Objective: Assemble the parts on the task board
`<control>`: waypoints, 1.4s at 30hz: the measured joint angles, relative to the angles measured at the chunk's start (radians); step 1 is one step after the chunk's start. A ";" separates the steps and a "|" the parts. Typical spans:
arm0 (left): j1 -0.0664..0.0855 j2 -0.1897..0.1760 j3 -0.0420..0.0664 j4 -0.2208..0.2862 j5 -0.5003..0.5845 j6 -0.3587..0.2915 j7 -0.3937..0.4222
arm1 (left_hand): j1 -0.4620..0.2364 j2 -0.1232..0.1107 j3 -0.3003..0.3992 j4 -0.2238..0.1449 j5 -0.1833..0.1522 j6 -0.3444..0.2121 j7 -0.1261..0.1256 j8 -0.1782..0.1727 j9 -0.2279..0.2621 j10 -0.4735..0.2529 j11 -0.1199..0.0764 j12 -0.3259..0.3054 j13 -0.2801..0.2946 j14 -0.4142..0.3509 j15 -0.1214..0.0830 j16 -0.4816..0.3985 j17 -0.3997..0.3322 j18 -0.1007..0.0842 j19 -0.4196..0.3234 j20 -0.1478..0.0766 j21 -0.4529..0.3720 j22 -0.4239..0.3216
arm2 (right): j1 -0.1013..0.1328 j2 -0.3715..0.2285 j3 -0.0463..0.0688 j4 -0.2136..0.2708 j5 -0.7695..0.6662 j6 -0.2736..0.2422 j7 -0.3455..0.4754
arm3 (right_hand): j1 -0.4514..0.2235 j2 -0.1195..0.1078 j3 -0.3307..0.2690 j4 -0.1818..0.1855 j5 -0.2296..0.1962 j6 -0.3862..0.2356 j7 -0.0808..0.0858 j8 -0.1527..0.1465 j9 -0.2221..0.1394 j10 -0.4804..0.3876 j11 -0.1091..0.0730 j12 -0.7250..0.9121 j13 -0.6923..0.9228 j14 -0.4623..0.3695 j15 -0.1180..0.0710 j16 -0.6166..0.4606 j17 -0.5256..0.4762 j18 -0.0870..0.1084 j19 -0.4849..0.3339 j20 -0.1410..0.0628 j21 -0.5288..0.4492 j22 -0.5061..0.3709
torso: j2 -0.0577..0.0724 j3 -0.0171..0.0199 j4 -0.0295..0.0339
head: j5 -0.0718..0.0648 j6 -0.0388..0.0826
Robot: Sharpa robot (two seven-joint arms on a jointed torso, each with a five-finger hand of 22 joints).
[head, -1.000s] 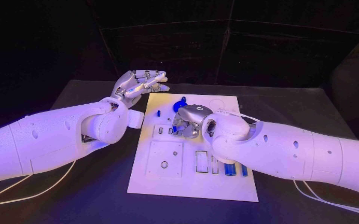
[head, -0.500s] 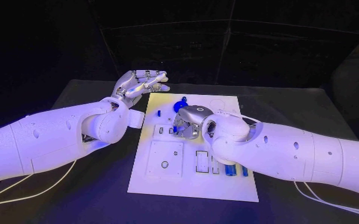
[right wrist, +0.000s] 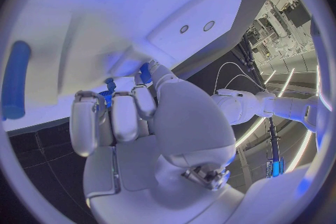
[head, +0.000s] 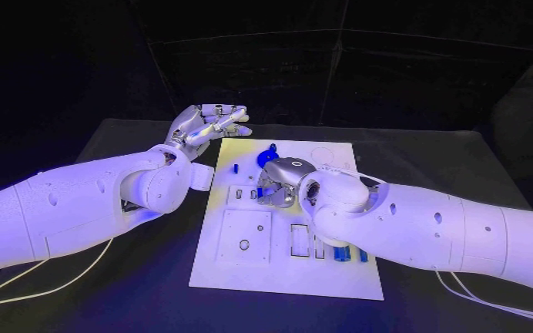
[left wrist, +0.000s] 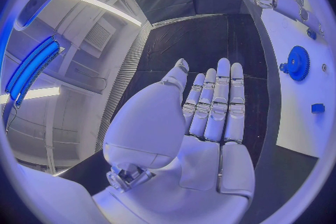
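The flat white plastic task board looks smooth and matt; beside the glossy silver metal right robot hand, the black desk looks dull.

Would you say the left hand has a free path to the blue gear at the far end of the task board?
Probably yes. The left hand is open beside the task board's far left corner, with only bare board between it and the blue gear. The right hand works nearer the middle, just short of the gear.
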 measured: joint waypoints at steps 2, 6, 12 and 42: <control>0.000 0.000 0.000 0.000 0.000 0.000 0.000 | 0.000 0.000 0.000 0.000 0.000 0.000 0.000 0.000 0.000 0.002 0.002 -0.003 0.000 0.000 0.000 0.000 0.001 0.000 0.000 0.000 0.000 0.000 | 0.000 0.001 0.000 0.000 0.000 -0.003 -0.002 | -0.008 -0.008 -0.004 0.009 -0.030 -0.007 -0.001 -0.003 0.000 0.000 0.000 0.000 -0.001 0.000 0.000 0.000 -0.001 0.000 -0.004 0.004 0.000 0.000 | 0.000 0.0000 0.0000 | 0.000 0.000; 0.000 0.000 0.000 -0.001 0.000 0.000 0.000 | 0.000 0.000 0.000 0.000 0.000 0.000 0.000 0.000 0.000 0.002 0.002 -0.003 0.000 0.000 0.000 0.000 0.001 0.000 0.000 0.000 0.000 0.000 | -0.001 0.001 0.000 0.000 -0.001 -0.010 -0.004 | -0.034 -0.022 -0.020 0.026 -0.058 -0.018 -0.001 -0.003 0.000 -0.004 0.004 0.000 -0.005 0.000 0.000 0.000 -0.005 0.000 -0.004 0.004 0.000 0.000 | 0.000 0.0000 0.0000 | 0.000 0.001; 0.000 0.000 0.000 -0.001 0.000 0.000 0.000 | 0.000 0.000 0.000 0.000 0.000 0.000 0.000 0.000 0.000 0.002 0.002 -0.003 0.000 0.000 0.000 -0.005 0.001 0.000 0.000 0.000 -0.005 -0.001 | -0.002 0.000 0.000 0.004 -0.007 -0.034 -0.005 | -0.082 -0.048 -0.083 0.056 -0.103 -0.059 0.007 -0.008 0.000 -0.024 0.017 -0.032 -0.032 0.000 0.007 -0.015 -0.028 0.000 -0.013 0.013 -0.008 0.000 | 0.000 0.0000 -0.0001 | -0.007 0.004; 0.078 0.000 -0.001 -0.048 -0.569 0.185 -0.546 | -0.124 0.009 -0.077 0.067 0.000 0.105 -0.120 0.113 0.111 0.192 -0.136 0.572 0.505 0.336 -0.154 1.360 1.095 -0.078 0.562 -0.173 0.965 0.972 | 0.104 -0.417 0.044 0.195 0.520 -0.122 0.436 | 0.122 0.073 -0.209 0.004 -0.097 0.024 -0.014 0.039 0.007 -0.222 -0.008 -0.660 -0.597 -0.131 -0.001 -0.598 -0.671 0.133 -0.495 0.005 -0.569 -0.645 | -0.039 0.0058 -0.0005 | 0.004 -0.007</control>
